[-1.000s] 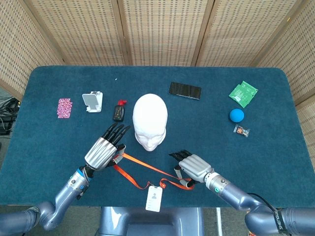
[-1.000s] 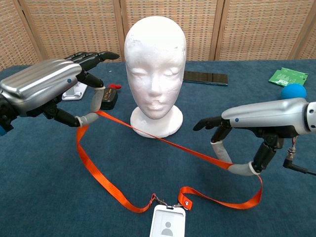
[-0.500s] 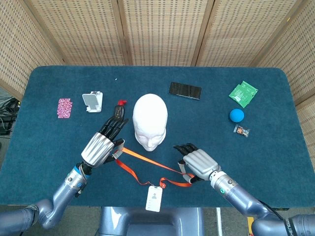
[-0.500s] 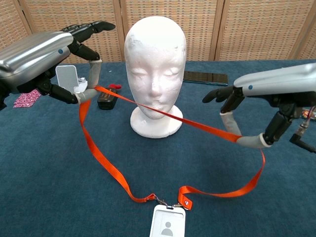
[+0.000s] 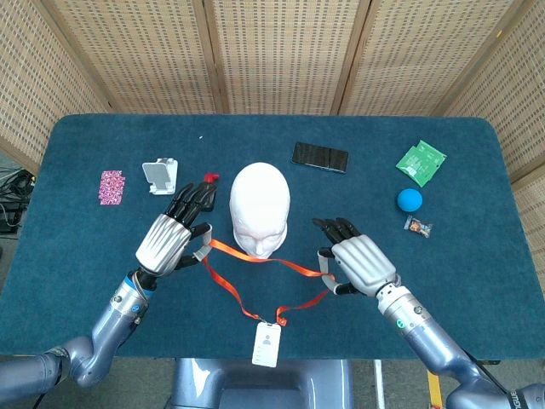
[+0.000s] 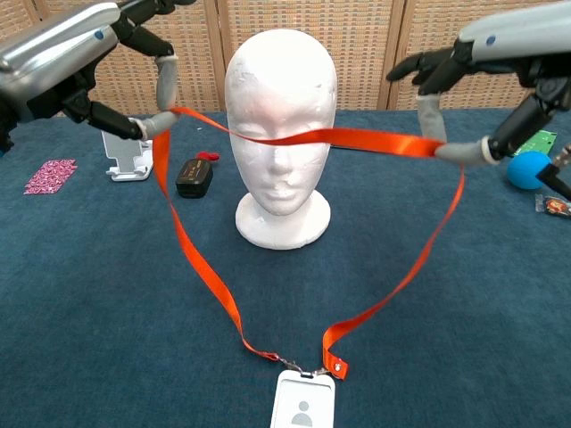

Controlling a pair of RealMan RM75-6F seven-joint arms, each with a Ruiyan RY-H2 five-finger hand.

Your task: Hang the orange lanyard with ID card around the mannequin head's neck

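chest view shows the orange lanyard (image 6: 294, 138) lifted off the table (image 6: 80, 294) and stretched between both hands, the upper strap running across the front of the mannequin head (image 6: 282, 116) at about eye level. the left hand (image 6: 85, 58) grasps the strap on one side, the right hand (image 6: 500, 62) grasps it on the other, each with the strap caught between thumb and fingers. the loop is opened wide, but it has not yet cleared the crown, so nothing hangs around the neck; by my judgement the job is about halfway, with the lift over the top and the lowering behind the head left to do.

the held span lies crosswise, parallel to the table's near edge, sloping a little down toward the right hand. from each hand the strap falls in a v toward the near edge, where the id card (image 6: 303, 401) hangs or rests at the point, long side toward the robot. head view puts the mannequin head near the table's middle.
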